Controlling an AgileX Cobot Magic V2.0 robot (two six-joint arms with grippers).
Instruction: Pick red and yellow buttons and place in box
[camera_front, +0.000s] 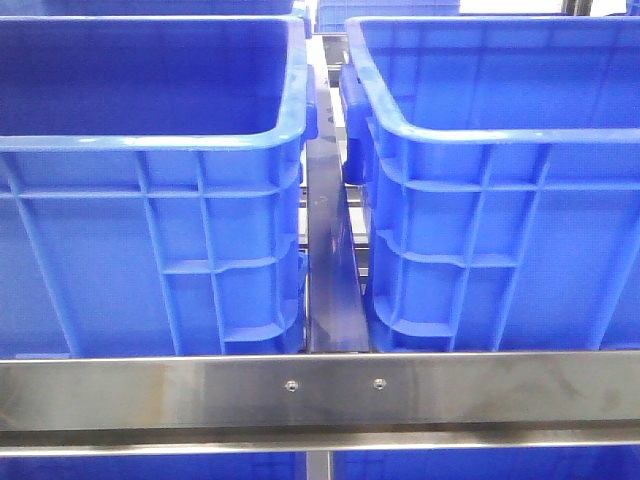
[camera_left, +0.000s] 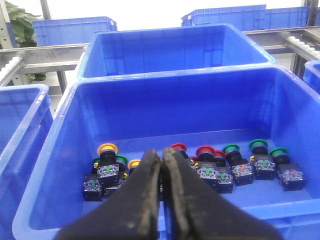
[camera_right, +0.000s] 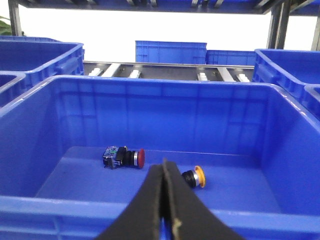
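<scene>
A steel rail (camera_front: 320, 390) runs before two blue crates (camera_front: 150, 180) on a roller rack, both tools, left (camera_left: 161, 165) and right (camera_right: 164, 175), clenched empty, above crates holding red (camera_right: 122, 157) and yellow buttons (camera_right: 194, 178).

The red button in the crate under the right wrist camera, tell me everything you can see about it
The red button is a push-button switch lying on its side on the crate floor. It has a round red cap, a dark collar behind it, and a blocky rear body with pale and greenish markings, plastic by the look. It rests apart from the yellow button and from the crate walls. The right gripper, shut and empty, is above it, not touching.
</scene>
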